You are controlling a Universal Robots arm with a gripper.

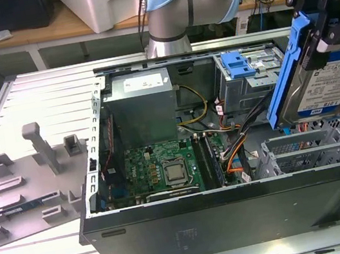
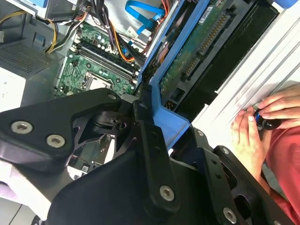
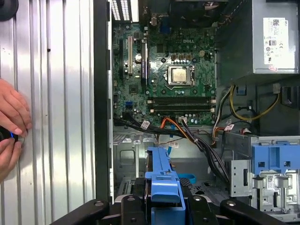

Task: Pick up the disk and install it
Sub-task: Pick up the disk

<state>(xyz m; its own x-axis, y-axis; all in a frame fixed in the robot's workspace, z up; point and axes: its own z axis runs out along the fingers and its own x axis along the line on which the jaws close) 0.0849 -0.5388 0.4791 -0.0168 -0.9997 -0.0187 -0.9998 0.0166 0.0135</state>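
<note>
**A:** Start at the exterior view's left. What lay there?

**B:** A grey fixture plate (image 1: 29,183) sat on the ribbed table (image 1: 40,90), just beside the open computer case (image 1: 237,213). Inside the case came the power supply (image 1: 139,109), then the motherboard (image 1: 158,171). Further right, a blue bracket (image 1: 238,63) sat on the far drive cage.

**A:** And the disk?

**B:** Furthest right. The disk (image 1: 336,83) hung in the air over the case's right end, on edge and tilted. Its label faced the camera and its blue rail ran round it. The gripper (image 1: 318,30) was closed on the upper part of that rail. In the second wrist view its black fingers (image 2: 149,140) pinched the blue plastic from both sides.

**A:** So the pick-up was finished?

**B:** I judged so, since the disk touched nothing but the gripper. The install was not done. The silver bay (image 1: 304,147) below it stood open, and the disk was above it and apart from it, seated nowhere. I'd put the job at about halfway.

**A:** Was anyone close?

**B:** In the first wrist view a person's hands (image 3: 11,122) rested on the table outside the case wall. They were cupped round a small dark object, well apart from the disk.
</note>
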